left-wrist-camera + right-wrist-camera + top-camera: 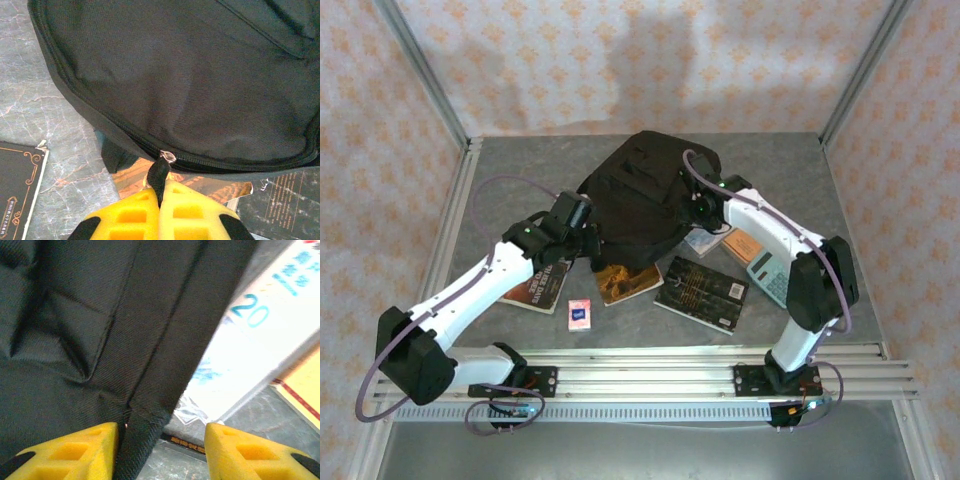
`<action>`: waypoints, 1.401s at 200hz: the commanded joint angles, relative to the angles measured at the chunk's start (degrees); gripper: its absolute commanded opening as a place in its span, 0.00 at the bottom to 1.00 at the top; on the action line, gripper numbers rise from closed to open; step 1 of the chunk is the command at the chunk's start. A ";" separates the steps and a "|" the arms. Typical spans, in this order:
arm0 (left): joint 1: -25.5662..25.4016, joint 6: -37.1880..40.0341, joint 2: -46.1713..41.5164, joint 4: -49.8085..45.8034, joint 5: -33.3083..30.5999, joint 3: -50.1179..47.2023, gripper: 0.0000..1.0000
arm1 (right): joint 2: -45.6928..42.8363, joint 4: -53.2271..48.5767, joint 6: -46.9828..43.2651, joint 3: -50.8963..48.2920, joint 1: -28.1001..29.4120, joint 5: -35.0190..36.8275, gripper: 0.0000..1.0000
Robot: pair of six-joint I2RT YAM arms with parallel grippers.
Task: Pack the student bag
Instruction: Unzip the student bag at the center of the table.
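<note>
The student bag [640, 195], black fabric, lies at the middle back of the table. My left gripper [588, 235] sits at its near left edge. In the left wrist view the yellow fingers [161, 187] are shut on the black zipper pull [159, 172] of the bag [190, 90], at the metal slider. My right gripper [695, 212] is at the bag's right side. Its jaws [161, 432] stand open, with a black strap edge of the bag [75, 340] hanging beside the left finger [95, 445].
Books lie in front of the bag: a dark one [702, 293], a brown one [625, 282] partly under the bag and one under the left arm [542, 285]. A small red card [580, 314], a calculator [770, 275] and a white booklet [260, 340] lie nearby.
</note>
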 commanded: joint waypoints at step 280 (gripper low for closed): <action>-2.08 1.05 -2.24 -2.06 -11.78 0.91 0.00 | -7.47 7.50 19.47 -14.94 8.34 -1.40 0.00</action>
